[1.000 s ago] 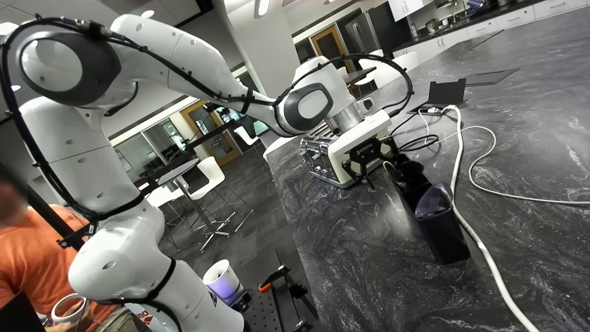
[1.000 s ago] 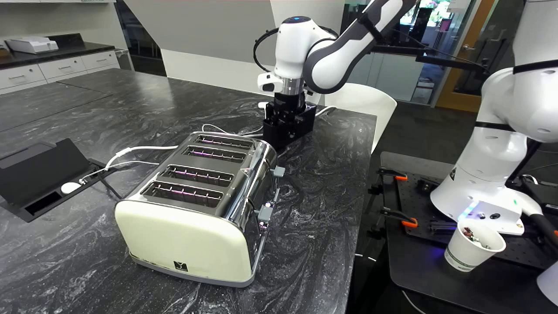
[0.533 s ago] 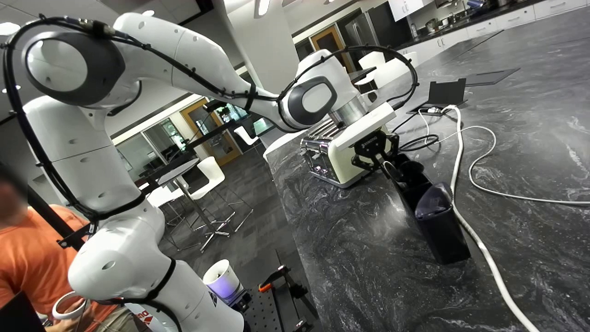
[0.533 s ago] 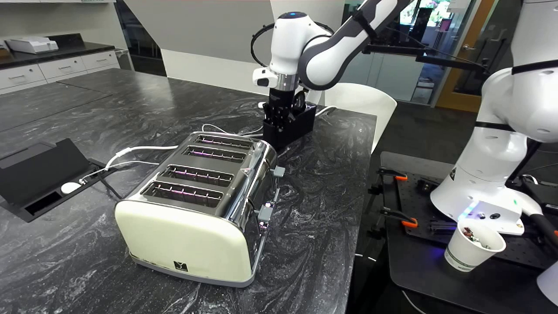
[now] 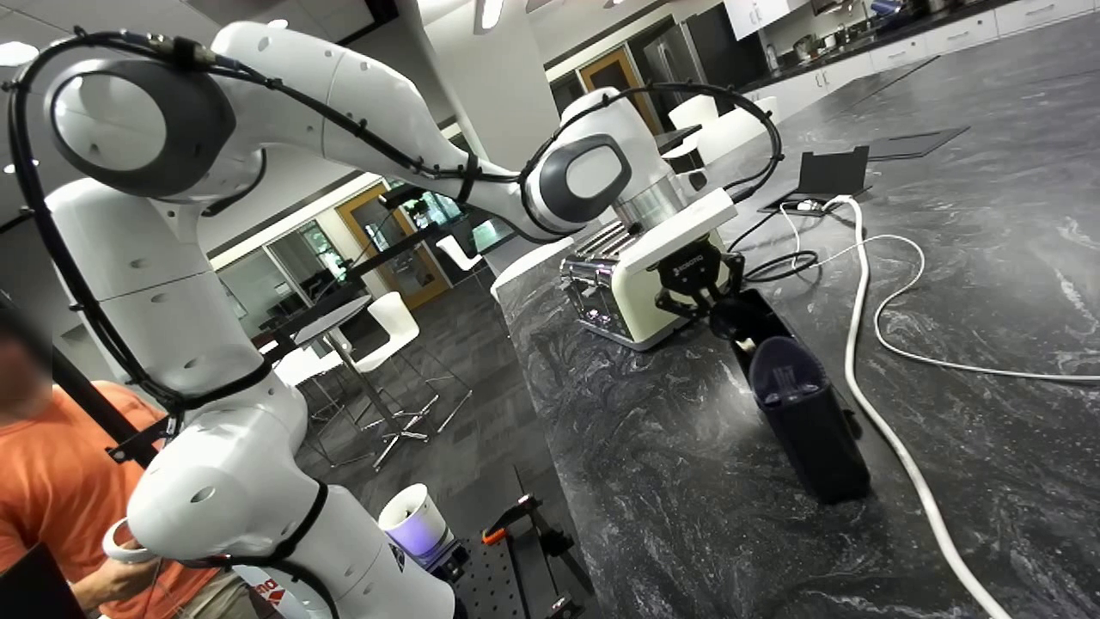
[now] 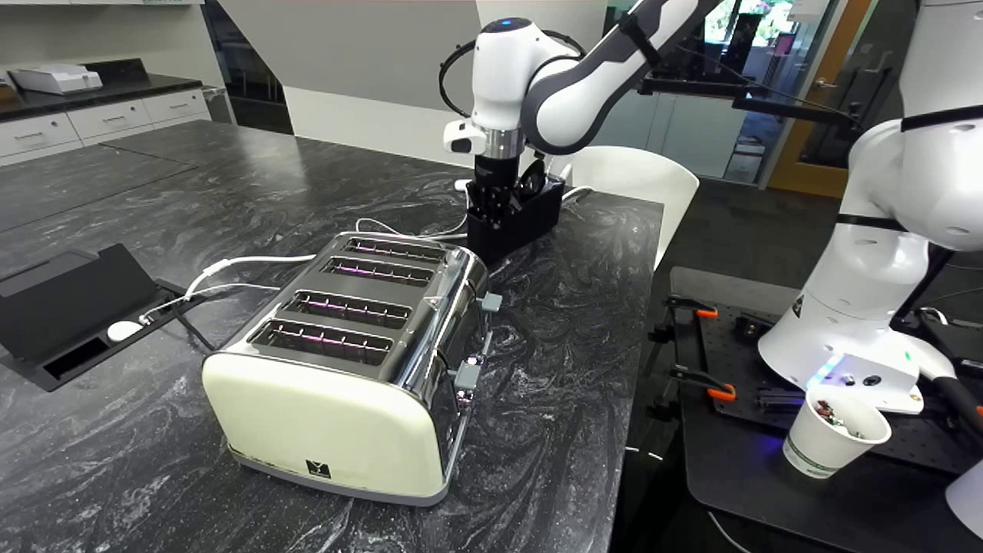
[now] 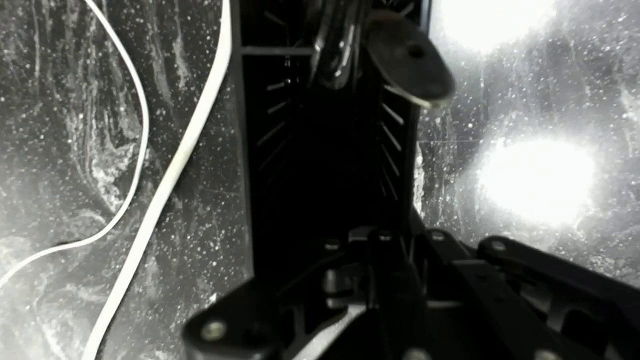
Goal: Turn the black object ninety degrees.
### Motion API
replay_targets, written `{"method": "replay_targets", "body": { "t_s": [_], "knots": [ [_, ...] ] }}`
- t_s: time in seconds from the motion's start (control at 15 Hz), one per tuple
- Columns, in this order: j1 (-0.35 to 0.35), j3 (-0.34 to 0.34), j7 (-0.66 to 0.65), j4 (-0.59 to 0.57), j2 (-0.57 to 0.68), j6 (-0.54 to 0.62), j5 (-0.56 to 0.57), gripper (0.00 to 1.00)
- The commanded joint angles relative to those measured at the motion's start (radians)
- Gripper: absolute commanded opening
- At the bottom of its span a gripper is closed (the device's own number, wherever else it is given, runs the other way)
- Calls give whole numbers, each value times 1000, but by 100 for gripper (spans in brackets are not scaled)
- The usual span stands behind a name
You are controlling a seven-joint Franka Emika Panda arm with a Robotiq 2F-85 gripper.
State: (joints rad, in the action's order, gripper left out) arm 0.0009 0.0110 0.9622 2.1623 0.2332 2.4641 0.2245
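The hand (image 5: pixel 713 297) pinches a side wall of the case (image 5: pixel 815 447), which reaches out from beneath it; near the hand stands the toaster (image 6: pixel 322 422), and a white cable (image 7: pixel 166 185) runs alongside

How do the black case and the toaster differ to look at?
Colour: the black case is dark; the toaster has cream ends and shiny metal.
Top: the black case shows a deep hollow, the toaster four slots.
Build: the black case is slim, the toaster broad.
Both open upward.
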Motion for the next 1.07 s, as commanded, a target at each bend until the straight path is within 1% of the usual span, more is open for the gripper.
{"method": "replay_targets", "body": {
  "t_s": [0.0, 0.13, 0.4, 0.53, 0.67, 0.87, 1.0],
  "knots": [
    [9, -8, -61, -42, -34, -193, 57, 1],
    [7, -18, -49, -55, -44, -264, 49, 1],
    [2, -38, -39, -66, -71, -352, -2, 1],
    [7, -42, -82, -64, -95, -401, -31, 1],
    [14, -44, -175, -71, -119, -476, -69, 1],
    [14, -56, -280, -73, -154, -543, -160, 1],
    [19, -67, -345, -75, -174, -561, -233, 1]
  ]
}}
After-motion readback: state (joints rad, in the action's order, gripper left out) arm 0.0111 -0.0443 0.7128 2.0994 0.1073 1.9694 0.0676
